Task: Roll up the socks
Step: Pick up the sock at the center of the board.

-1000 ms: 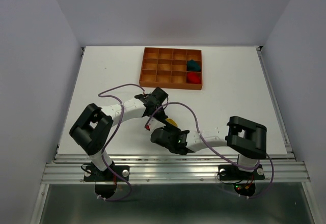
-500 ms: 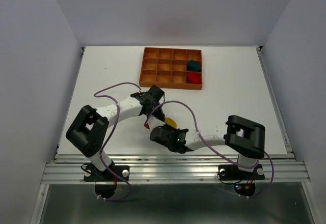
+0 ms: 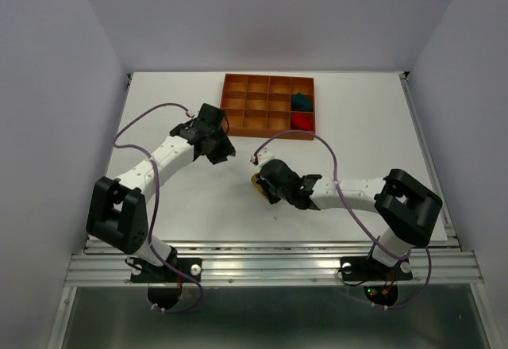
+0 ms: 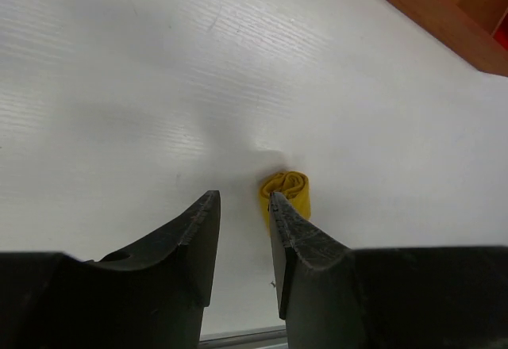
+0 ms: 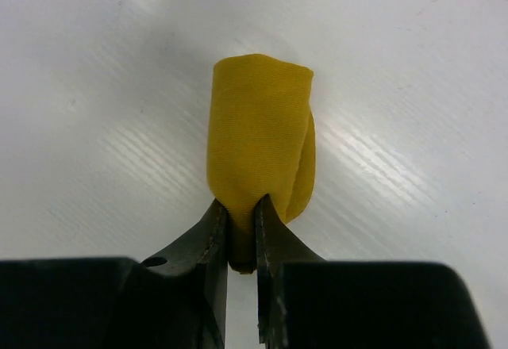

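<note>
A yellow sock (image 5: 258, 127), rolled into a small bundle, is pinched at its near end by my right gripper (image 5: 240, 206), which is shut on it just above the white table. From above, the yellow sock (image 3: 258, 180) peeks out beside the right gripper (image 3: 266, 179) at mid-table. My left gripper (image 4: 242, 200) stands open and holds nothing. In its own view the yellow sock (image 4: 287, 190) lies just beyond its right fingertip. From above, the left gripper (image 3: 227, 151) sits up and to the left of the roll. A red sock (image 3: 301, 121) and a teal sock (image 3: 299, 100) lie bundled in the tray.
The orange-brown compartmented tray (image 3: 238, 129) stands at the back centre of the white table, its near wall also in the left wrist view (image 4: 429, 12). Purple cables loop over both arms. The metal rail runs along the near edge (image 3: 270, 258).
The left gripper opened, let go and drew back up-left toward the tray. The right gripper shut on the yellow sock and shifted slightly away from the near edge.
</note>
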{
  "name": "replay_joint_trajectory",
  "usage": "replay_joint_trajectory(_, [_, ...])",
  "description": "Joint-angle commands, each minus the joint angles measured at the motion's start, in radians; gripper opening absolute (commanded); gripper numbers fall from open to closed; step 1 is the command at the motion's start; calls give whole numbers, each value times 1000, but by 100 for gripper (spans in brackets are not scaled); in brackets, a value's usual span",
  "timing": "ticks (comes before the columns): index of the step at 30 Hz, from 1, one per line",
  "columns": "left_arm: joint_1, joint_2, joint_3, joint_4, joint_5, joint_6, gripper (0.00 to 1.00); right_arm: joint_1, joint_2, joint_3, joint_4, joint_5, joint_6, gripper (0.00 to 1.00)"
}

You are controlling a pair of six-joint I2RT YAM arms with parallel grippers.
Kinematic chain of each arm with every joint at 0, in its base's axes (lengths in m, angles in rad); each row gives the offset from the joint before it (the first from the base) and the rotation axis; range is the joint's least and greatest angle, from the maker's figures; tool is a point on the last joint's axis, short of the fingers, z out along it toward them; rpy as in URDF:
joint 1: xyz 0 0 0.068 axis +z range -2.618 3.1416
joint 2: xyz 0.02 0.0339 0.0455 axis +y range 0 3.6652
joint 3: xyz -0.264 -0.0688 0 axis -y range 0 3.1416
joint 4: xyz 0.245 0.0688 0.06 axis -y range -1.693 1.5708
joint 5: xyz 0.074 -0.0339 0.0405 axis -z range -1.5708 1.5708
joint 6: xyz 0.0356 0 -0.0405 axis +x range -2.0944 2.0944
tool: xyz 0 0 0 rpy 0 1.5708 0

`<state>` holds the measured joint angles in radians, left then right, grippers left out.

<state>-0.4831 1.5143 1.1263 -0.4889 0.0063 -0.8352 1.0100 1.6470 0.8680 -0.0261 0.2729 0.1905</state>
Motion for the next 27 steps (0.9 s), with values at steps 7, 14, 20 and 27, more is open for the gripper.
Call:
replay_joint_trajectory(7, [67, -68, -29, 12, 26, 62, 42, -205, -116, 26, 14, -127, 135, 1])
replay_joint_trajectory(14, [115, -10, 21, 10, 35, 85, 42, -319, -191, 98, 15, -55, 74, 1])
replay_joint_trajectory(20, [149, 81, 130, -4, 40, 117, 42, -428, -179, 180, 15, -21, -23, 1])
replay_joint_trajectory(27, [182, 201, 300, -16, 6, 153, 57, -563, -93, 328, 52, 49, -230, 1])
